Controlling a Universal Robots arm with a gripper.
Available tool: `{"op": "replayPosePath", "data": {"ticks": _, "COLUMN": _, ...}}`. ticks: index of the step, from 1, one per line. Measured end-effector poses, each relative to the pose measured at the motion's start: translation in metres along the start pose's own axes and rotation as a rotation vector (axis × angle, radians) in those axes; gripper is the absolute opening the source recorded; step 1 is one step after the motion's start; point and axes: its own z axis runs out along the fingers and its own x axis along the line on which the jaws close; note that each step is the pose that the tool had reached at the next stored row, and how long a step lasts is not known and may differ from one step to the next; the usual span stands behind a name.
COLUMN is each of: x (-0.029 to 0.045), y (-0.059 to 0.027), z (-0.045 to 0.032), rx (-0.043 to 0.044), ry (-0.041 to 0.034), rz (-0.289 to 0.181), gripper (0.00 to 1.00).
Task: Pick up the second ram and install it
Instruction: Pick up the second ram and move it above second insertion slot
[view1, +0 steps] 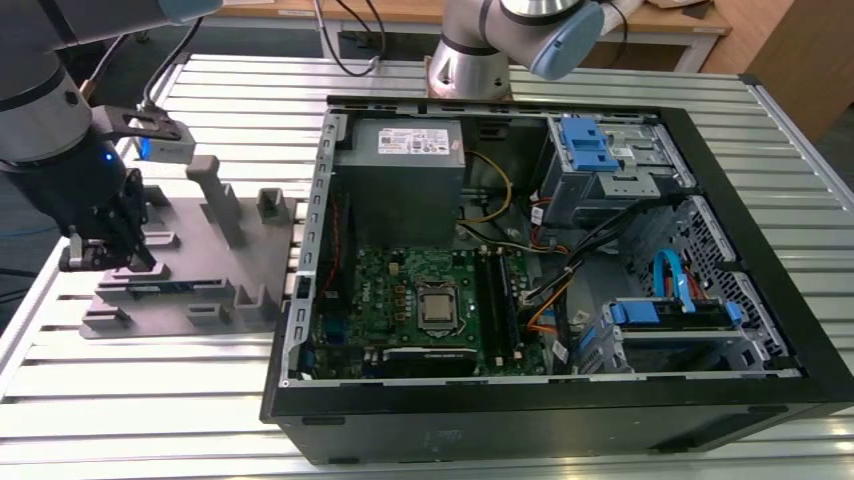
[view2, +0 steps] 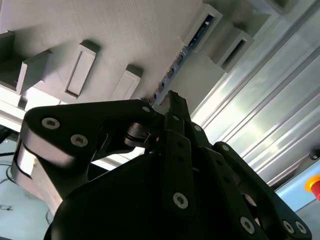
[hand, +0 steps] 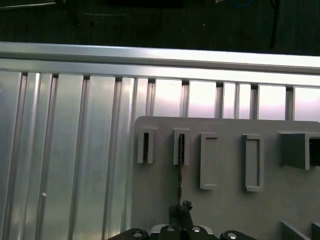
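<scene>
The second ram (view1: 167, 288) is a thin dark strip standing on edge in a slot of the grey fixture tray (view1: 200, 240), at the exterior view's left. My gripper (view1: 118, 262) hangs low over the tray over the strip's middle. In both wrist views the ram (view2: 182, 52) (hand: 180, 170) appears edge-on and runs straight into my black fingertips. The gripper (view2: 167, 97) (hand: 181, 207) looks shut there, and the strip still sits in its slot on the tray (view2: 100, 25) (hand: 225, 210).
An open computer case (view1: 561, 410) lies at the exterior view's right, with its motherboard (view1: 414, 290), cables and blue drive brackets (view1: 587, 145) exposed. Another arm's base (view1: 474, 55) stands behind the case. Upright posts (view1: 220, 200) rise from the tray. The table (view1: 160, 390) is slatted aluminium.
</scene>
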Motion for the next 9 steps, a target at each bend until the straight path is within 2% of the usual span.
{"op": "replayPosePath", "data": {"ticks": 5, "x": 0.0000, "y": 0.0000, "z": 0.0001, "rx": 0.0008, "ry": 0.0030, "rz": -0.055, "gripper": 0.11}}
{"op": "replayPosePath", "data": {"ticks": 9, "x": 0.0000, "y": 0.0000, "z": 0.0002, "rx": 0.0008, "ry": 0.0032, "rz": -0.055, "gripper": 0.11}}
